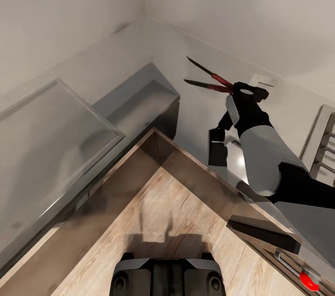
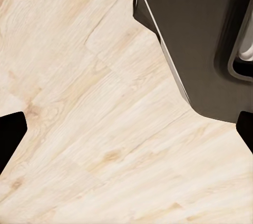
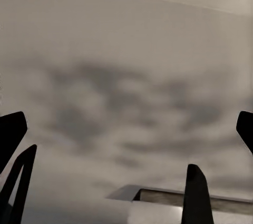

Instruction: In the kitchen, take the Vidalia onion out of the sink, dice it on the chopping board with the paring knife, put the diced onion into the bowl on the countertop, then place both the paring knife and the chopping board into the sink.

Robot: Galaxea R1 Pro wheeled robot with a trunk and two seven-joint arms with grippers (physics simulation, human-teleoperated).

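The countertop (image 1: 46, 147) lies at about nine o'clock in the head view, a glossy grey slab with a metal edge running down toward seven o'clock. Past its far end, near eleven o'clock, a lower grey boxlike unit (image 1: 139, 101) stands against the wall corner. At about five o'clock, in the very corner of the view, a red knob (image 1: 307, 281) sits by a metal handle on the front of the stove; the sink's basin cannot be made out. No onion, board or bowl can be picked out, and no brand, label or readable writing appears anywhere.

The right arm (image 1: 260, 156) rises from four o'clock toward two o'clock, grey forearm first, then a black wrist, lifted in front of the pale wall. From its end two slim prongs, dark at the tips and red nearer the wrist, splay in a V toward eleven o'clock; I take them for red-handled knives, at the black right gripper. In the right wrist view its fingertips (image 3: 11, 129) sit at opposite edges, wide apart, with bare wall between them.

The left gripper (image 2: 126, 134) points down at the pale wood floor (image 2: 105, 129), its tips likewise far apart and holding nothing, with the robot's dark base (image 2: 195, 39) beside it. That base (image 1: 167, 277) shows at six o'clock in the head view.
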